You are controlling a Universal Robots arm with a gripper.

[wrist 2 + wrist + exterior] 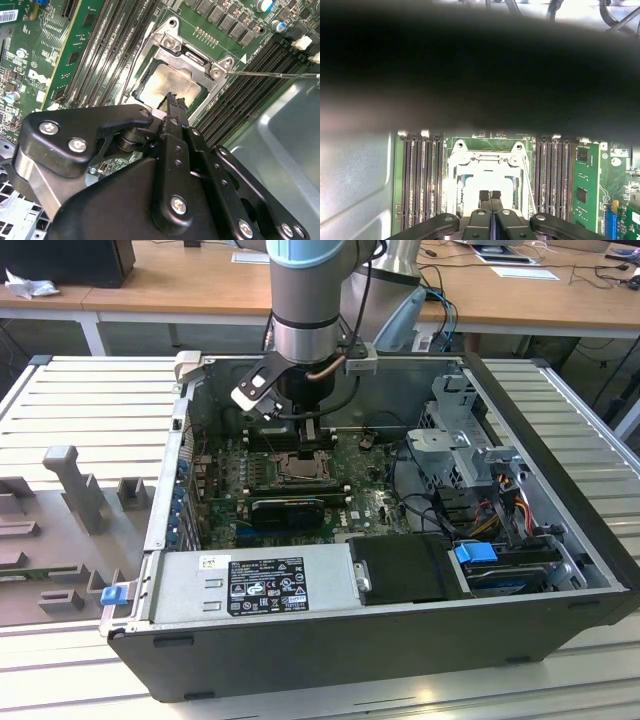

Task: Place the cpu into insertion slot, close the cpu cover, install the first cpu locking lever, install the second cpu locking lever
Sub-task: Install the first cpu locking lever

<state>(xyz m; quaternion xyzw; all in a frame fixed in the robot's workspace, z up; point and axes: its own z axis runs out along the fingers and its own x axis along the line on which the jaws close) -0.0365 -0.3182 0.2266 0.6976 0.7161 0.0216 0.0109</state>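
The cpu (172, 82) lies flat in the insertion slot (171, 25), its pale silver top (469, 189) showing through the window of the cpu cover (192, 57). In both wrist views the silver cover frame (485, 161) lies down around the chip. A thin wire locking lever (272, 75) sticks out from one corner of the socket. My gripper (175, 102) hangs just above the chip's edge, shut, with nothing between its black fingertips (484, 195). In the exterior view the gripper (310, 440) stands upright over the socket (300, 472) in the open computer case.
Long black RAM slots (107, 55) flank the socket on both sides (422, 180). A grey case wall (280, 135) rises close by. The power supply (260, 585), a drive cage (455, 445) and cables (500, 510) fill the case. A grey fixture (70, 490) sits at the exterior view's left.
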